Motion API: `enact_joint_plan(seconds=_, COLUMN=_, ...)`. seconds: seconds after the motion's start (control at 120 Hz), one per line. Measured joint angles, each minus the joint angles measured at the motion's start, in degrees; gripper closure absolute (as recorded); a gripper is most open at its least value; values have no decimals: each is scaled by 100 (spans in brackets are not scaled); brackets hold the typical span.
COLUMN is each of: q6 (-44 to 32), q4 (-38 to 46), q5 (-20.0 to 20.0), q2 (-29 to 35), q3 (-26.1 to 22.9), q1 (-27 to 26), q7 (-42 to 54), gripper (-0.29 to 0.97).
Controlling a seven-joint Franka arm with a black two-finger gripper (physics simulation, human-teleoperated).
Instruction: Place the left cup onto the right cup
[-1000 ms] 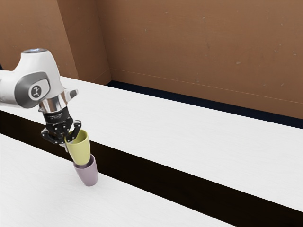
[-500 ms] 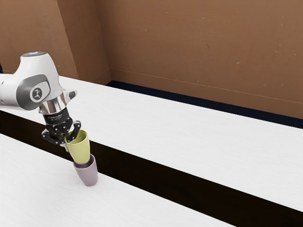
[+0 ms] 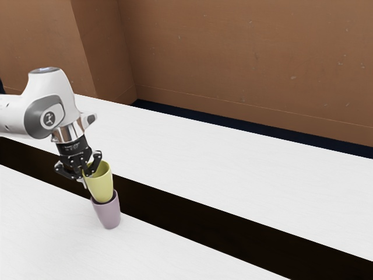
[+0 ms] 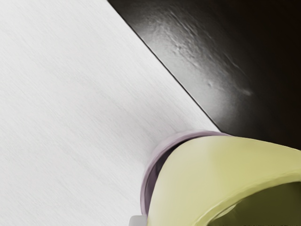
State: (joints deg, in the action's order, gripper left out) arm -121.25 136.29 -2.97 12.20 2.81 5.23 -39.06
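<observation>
Leaning slightly, a smooth yellow-green cup (image 3: 100, 185) is seen in the lower left of the exterior view, its tapered base seated inside the mouth of a matte mauve cup (image 3: 107, 213). The mauve cup stands upright on the near white part of the table (image 3: 233, 163). The black tool (image 3: 87, 171) is clamped on the yellow-green cup's rim, gripped from inside and outside, at the end of a glossy white arm (image 3: 44, 111) entering from the exterior view's left. The table is crossed diagonally by a dark band (image 3: 192, 216). The room is closed behind by brown speckled walls (image 3: 245, 58) with a dark skirting.

In the wrist view, the yellow-green cup's (image 4: 221, 174) curved wall and thick rim are shown close under the hand, ringed by the mauve cup's (image 4: 157, 157) rim as a thin crescent. The table's (image 4: 70, 117) fine brushed grain is made plain here, and the dark band (image 4: 211, 61) is shown as glossy, with mottled reflections, just beside the cups.
</observation>
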Motion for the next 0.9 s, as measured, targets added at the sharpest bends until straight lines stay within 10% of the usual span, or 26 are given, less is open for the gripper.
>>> enact_joint_plan(seconds=0.65, q6=-21, q4=118, q5=-153, q2=4, q3=0, q1=-6, q7=-18, gripper=78)
enact_joint_plan(seconds=0.9, q6=14, q4=119, q5=-189, q2=8, q3=0, q1=-30, q7=28, gripper=29)
